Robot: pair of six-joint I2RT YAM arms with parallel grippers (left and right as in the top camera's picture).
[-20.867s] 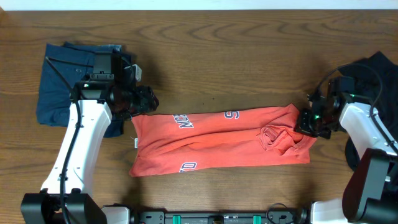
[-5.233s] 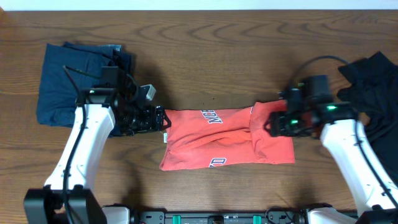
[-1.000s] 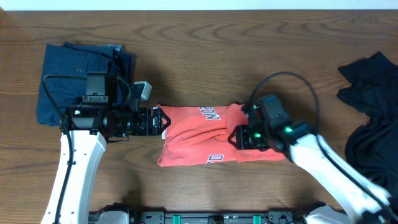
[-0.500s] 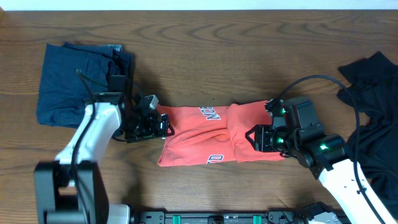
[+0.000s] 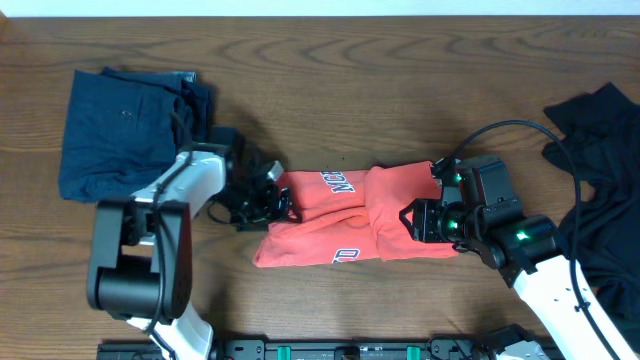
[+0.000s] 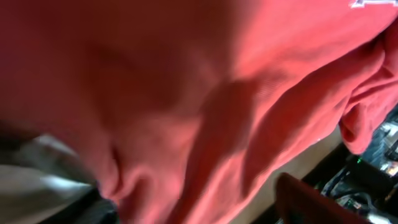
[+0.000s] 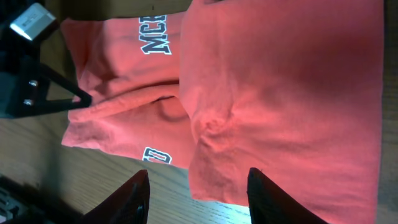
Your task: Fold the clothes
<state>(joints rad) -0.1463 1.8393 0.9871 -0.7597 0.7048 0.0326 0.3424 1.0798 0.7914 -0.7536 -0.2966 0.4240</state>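
The coral-red T-shirt (image 5: 335, 222) lies folded into a short band mid-table, white-and-navy lettering showing. My left gripper (image 5: 280, 203) is pushed against its left end. In the left wrist view red fabric (image 6: 205, 93) fills the frame, blurred, and bunches between the left gripper's (image 6: 193, 202) widely parted fingers. My right gripper (image 5: 416, 222) hovers over the shirt's folded-over right part (image 7: 280, 93). In the right wrist view that gripper (image 7: 200, 190) is open, with nothing between its fingers. The left gripper (image 7: 37, 87) also shows there, at the shirt's far end.
A folded dark navy garment (image 5: 120, 135) lies at the back left beside the left arm. A crumpled black garment (image 5: 600, 170) lies at the right edge, behind the right arm. Bare wooden table (image 5: 350, 90) stretches behind the shirt.
The left gripper has slid right, from just beside the shirt onto its left end. The right gripper pulled back right about a second ago and has since held still.
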